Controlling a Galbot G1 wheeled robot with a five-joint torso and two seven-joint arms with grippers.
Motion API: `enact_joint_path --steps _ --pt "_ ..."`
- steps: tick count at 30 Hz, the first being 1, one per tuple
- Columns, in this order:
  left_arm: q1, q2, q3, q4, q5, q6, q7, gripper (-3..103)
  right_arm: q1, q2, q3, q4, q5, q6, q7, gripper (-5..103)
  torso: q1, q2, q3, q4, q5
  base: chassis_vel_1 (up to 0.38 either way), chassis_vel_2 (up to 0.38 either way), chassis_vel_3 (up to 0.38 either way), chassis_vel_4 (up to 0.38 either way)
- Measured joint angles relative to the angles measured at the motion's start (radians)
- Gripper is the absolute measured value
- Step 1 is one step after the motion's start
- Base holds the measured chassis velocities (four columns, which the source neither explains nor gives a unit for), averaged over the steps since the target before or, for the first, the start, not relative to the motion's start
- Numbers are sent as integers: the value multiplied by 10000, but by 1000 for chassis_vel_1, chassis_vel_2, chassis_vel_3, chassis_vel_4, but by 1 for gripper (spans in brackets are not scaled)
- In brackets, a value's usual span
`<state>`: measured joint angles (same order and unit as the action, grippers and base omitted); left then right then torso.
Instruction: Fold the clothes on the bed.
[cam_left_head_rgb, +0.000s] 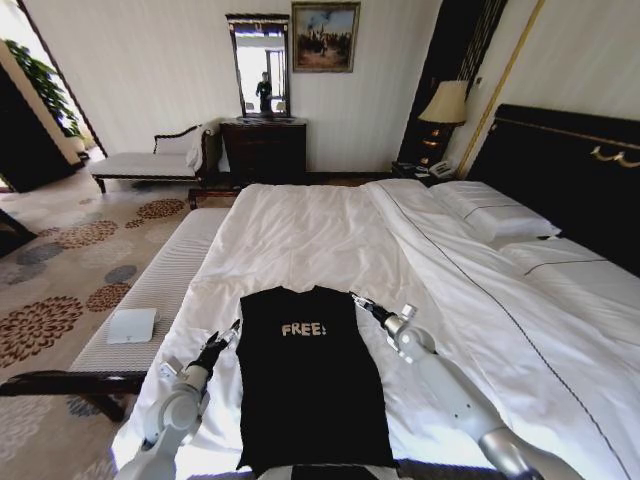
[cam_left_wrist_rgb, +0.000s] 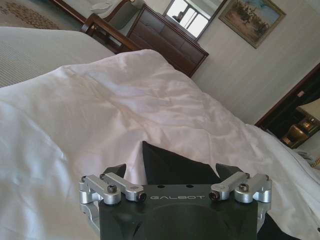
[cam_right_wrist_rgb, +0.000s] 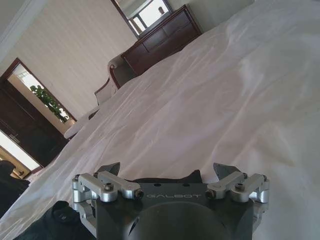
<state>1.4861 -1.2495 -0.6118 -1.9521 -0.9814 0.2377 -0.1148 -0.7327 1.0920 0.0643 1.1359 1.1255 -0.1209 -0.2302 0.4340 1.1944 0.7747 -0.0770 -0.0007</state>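
The clothes are one black T-shirt (cam_left_head_rgb: 305, 385) with pale "FREE!" lettering, lying flat on the white bed (cam_left_head_rgb: 330, 235) near its foot, collar toward the far wall. My left gripper (cam_left_head_rgb: 226, 340) sits low at the shirt's left edge, open; in the left wrist view a peak of black fabric (cam_left_wrist_rgb: 170, 165) lies between its spread fingers (cam_left_wrist_rgb: 121, 171). My right gripper (cam_left_head_rgb: 362, 303) is at the shirt's upper right corner, also open, and the right wrist view shows a dark shirt edge (cam_right_wrist_rgb: 165, 178) between its fingers (cam_right_wrist_rgb: 111, 169).
A pale striped bench (cam_left_head_rgb: 160, 290) runs along the bed's left side with a small white pad (cam_left_head_rgb: 131, 325) on it. Pillows (cam_left_head_rgb: 495, 212) and a dark headboard (cam_left_head_rgb: 560, 170) are at the right. A dresser (cam_left_head_rgb: 264, 150) and chaise longue (cam_left_head_rgb: 150, 160) stand by the far wall.
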Motion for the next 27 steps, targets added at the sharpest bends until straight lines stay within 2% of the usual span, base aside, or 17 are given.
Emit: enact_joint_path --steps 3,9,11,12,15,18,20,22,23,24,27 --pt "0 13 -103 -102 -1 8 -46 100 476 418 -222 -562 -98 78 376 100 2 -1 0 6 -1 0 0 0 0" --pt "-4 25 -225 -211 -25 12 -107 100 519 632 -290 -960 -397 95 504 103 1 0 -1 0 0 0 0 0 0" --pt "-10 5 -275 -268 -49 20 -146 100 411 675 -232 -1012 -451 101 512 95 2 -1 -1 1 0 0 0 0 0" --pt "-10 5 -275 -268 -49 20 -146 100 411 675 -232 -1012 -451 101 512 95 2 -1 -1 1 0 0 0 0 0" --pt "-29 -27 -277 -281 -50 32 -166 100 222 600 -151 -882 -457 103 502 79 1 0 -1 0 -2 0 0 0 0" --pt "-63 -42 -251 -272 -45 38 -178 100 159 575 -124 -797 -456 106 491 74 0 0 -2 -1 0 0 0 0 0" --pt "-142 -58 -180 -187 -21 54 -213 100 93 567 -98 -686 -445 181 465 63 1 0 -2 1 -1 0 0 0 0" --pt "-161 -63 -163 -167 -15 56 -222 100 82 568 -97 -670 -444 197 456 63 1 0 -2 1 -1 0 0 0 0" --pt "-183 -69 -141 -142 -8 62 -231 100 66 570 -96 -647 -443 228 442 57 1 0 -1 1 0 0 0 0 0" --pt "-219 -89 -104 -105 -1 77 -241 100 42 574 -93 -624 -446 287 399 47 1 0 -1 1 -1 0 0 0 0" --pt "-246 -99 -82 -74 -1 95 -248 100 33 574 -94 -624 -486 337 366 41 1 0 -1 1 0 0 0 0 0"
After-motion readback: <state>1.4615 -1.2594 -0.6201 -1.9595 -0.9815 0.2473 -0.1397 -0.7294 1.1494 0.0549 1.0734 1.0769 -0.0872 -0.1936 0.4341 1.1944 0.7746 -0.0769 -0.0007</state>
